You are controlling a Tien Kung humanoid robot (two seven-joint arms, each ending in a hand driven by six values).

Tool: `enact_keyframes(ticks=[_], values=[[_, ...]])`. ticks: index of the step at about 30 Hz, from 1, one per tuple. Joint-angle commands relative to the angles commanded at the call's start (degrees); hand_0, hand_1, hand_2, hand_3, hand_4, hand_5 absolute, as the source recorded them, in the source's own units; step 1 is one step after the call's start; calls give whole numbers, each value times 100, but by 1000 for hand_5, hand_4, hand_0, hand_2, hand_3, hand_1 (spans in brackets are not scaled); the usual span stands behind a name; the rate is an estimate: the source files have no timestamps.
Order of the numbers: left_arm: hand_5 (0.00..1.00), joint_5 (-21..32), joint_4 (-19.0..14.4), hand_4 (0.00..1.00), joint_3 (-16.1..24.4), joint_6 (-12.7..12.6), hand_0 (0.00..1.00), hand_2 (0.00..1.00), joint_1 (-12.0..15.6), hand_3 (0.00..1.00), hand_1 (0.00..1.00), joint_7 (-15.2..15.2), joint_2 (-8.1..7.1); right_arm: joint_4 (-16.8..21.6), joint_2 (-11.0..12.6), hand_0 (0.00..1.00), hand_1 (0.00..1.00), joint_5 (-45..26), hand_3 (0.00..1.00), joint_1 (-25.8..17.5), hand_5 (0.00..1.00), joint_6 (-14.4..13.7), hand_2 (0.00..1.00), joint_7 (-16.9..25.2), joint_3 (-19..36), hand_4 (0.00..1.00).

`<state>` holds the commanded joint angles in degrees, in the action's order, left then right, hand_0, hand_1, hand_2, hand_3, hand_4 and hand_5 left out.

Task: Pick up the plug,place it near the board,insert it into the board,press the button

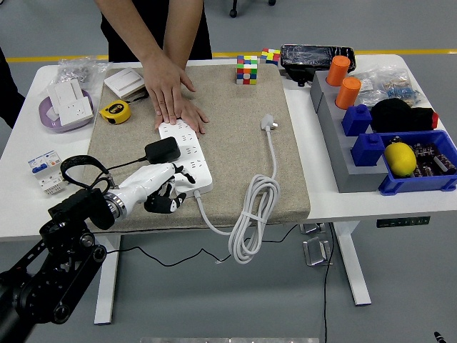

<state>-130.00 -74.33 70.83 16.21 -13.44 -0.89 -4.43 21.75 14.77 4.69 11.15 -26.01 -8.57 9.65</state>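
Observation:
A white power strip [187, 157] lies slanted on the beige mat [243, 164]. A black plug [162, 149] sits on the strip's left edge, and nothing holds it. My left hand [163, 189], white with dark fingertips, is down at the strip's near end by the mat's front edge, fingers relaxed and empty. A person's two hands [173, 100] press flat on the strip's far end. The strip's own white plug [268, 123] lies on the mat to the right, and its cable coil [250, 214] hangs over the front edge. No right arm shows.
A yellow tape measure [114, 111] and a wall socket on a purple dish [69, 101] sit at the back left. A circuit breaker [44, 171] is near my arm. A colour cube [247, 69] stands at the back. Blue bins, orange cylinders and a lemon [400, 158] fill the right.

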Motion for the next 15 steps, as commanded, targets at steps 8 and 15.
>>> enact_keyframes(ticks=[8,15], values=[[2,0,309,571,24,-93,192,140,-146,787,6,-23,67,-1,3,810,747,-8,770,6,998,1,745,1,3,998],[2,0,272,572,46,-130,191,139,-204,773,4,-28,97,4,5,810,747,0,770,15,998,-1,744,0,17,998]])
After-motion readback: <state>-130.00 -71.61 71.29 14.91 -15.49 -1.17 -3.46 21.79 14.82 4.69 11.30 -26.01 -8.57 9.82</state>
